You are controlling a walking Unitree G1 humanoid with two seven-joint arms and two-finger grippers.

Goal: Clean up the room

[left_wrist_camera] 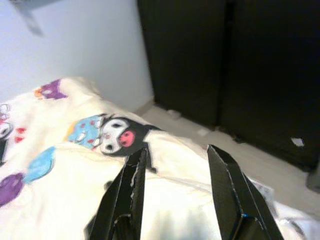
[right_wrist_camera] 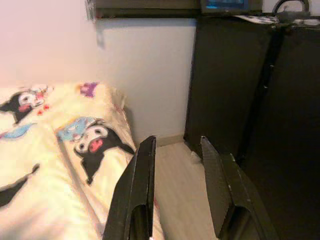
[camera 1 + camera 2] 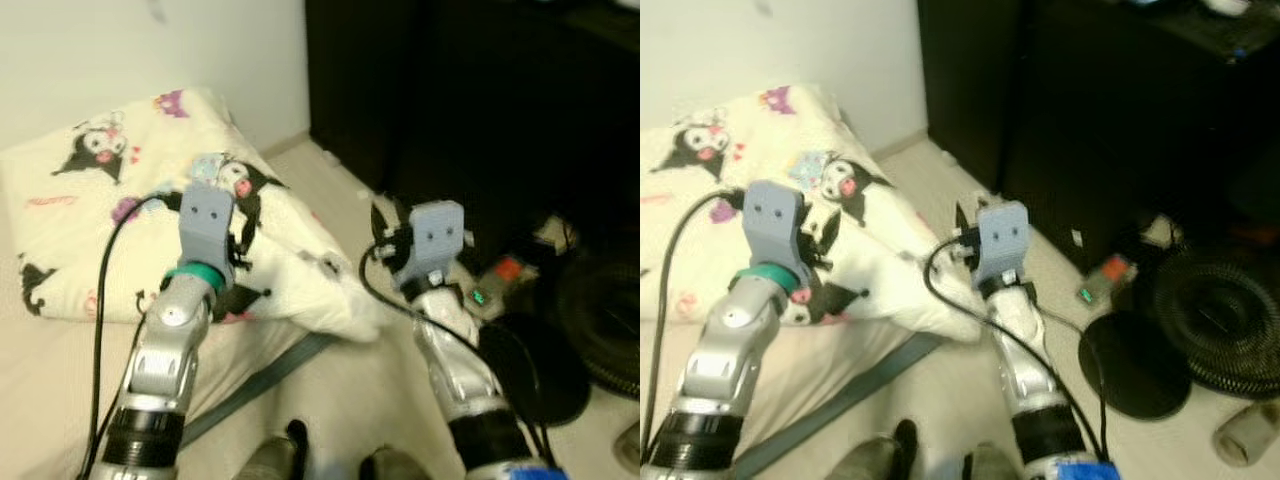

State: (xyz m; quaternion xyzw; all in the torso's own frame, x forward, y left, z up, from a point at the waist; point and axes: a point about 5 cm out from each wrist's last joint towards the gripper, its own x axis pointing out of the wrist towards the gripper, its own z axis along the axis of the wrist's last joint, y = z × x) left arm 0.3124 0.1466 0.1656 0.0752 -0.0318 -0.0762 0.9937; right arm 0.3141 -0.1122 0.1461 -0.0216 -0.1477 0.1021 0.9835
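A cream quilt (image 3: pixel 100 220) printed with black cartoon figures lies rumpled on a low mattress at the left, its corner (image 3: pixel 345 310) drooping toward the floor. My left gripper (image 1: pixel 177 152) hovers open just above the quilt near a black-and-pink figure (image 1: pixel 120 137), with nothing between its fingers. To the right, my right gripper (image 2: pixel 177 142) is open and holds nothing, raised over the pale floor beside the quilt's edge (image 2: pixel 100 165). In the head views the black fingers show beside the blue wrist mounts (image 3: pixel 207 225) (image 3: pixel 435 240).
A tall black cabinet (image 3: pixel 450 90) stands close on the right. On the floor by it lie a power strip with a green light (image 3: pixel 490 290), a black round base (image 3: pixel 545 365), a black fan with a round grille and a small jar (image 3: pixel 1245 432). A white wall (image 3: pixel 120 50) rises behind the mattress.
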